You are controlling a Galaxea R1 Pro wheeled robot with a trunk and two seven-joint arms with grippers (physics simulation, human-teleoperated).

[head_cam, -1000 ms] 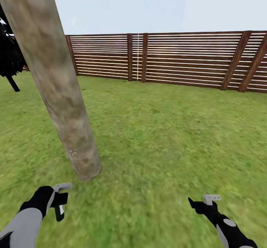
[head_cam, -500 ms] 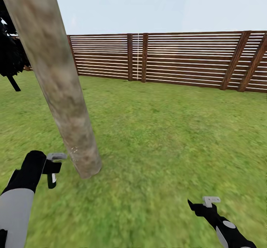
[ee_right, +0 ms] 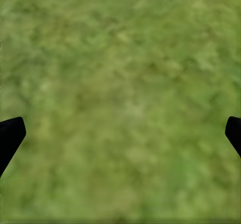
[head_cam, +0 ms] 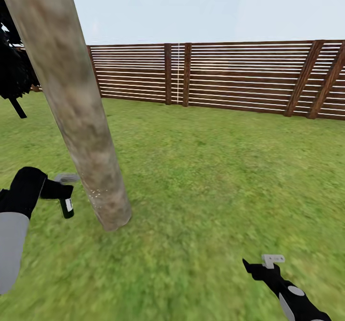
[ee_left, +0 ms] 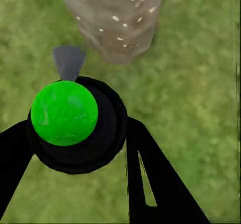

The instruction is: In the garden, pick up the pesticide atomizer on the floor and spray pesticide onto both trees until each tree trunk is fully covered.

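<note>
Spraying the first trunk is the step in hand. My left gripper (head_cam: 56, 190), at the left edge of the head frame about mid-height, is clamped on the small black spray bottle with the light grey trigger head and white label (head_cam: 66, 205), which hangs below the fingers just beside the lower part of the leaning, mottled grey-brown tree trunk (head_cam: 79, 114). In the left wrist frame the bottle (ee_left: 75, 123) sits centre-left between my two black fingers (ee_left: 150, 179), its round green spot facing the camera and its grey nozzle tip directed at the trunk base (ee_left: 118, 20) in the upper centre, where scattered white specks show on the bark. The same specks appear low on the trunk in the head frame.

My right gripper (head_cam: 266, 263) sits in the lower right of the head frame, over the green grass lawn (head_cam: 215, 177); in the right wrist frame its black fingertips (ee_right: 10, 136) stand at the opposite side edges, spread wide with nothing between them.

Judgement: specks cover only a low patch, so coverage of this trunk appears far from complete. The next move calls for keeping the nozzle trained on the bark at close range, then working it up along the column and round its sides. The second tree has yet to be treated. A brown fence of horizontal wooden slats (head_cam: 239, 76) closes the lawn across the upper half.
</note>
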